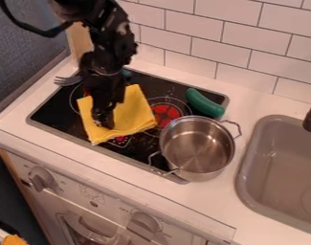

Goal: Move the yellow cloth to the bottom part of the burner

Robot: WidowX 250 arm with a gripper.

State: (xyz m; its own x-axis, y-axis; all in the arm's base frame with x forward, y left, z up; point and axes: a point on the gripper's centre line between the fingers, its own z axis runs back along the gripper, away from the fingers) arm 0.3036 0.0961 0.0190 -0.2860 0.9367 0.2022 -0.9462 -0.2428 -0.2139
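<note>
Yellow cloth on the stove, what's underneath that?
The yellow cloth lies on the black stovetop, with a red marking showing just past its front edge. Whatever is directly beneath is covered, so I can't tell whether anything else is there.

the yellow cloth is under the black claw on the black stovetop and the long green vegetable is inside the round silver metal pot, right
Not quite: the camera view shows the long green vegetable outside the round silver metal pot, beside it on the black stovetop. The yellow cloth is indeed under the black claw.

Toy kitchen: stovetop point(46, 111), sink point(242, 181), tiled backsplash point(238, 40).
</note>
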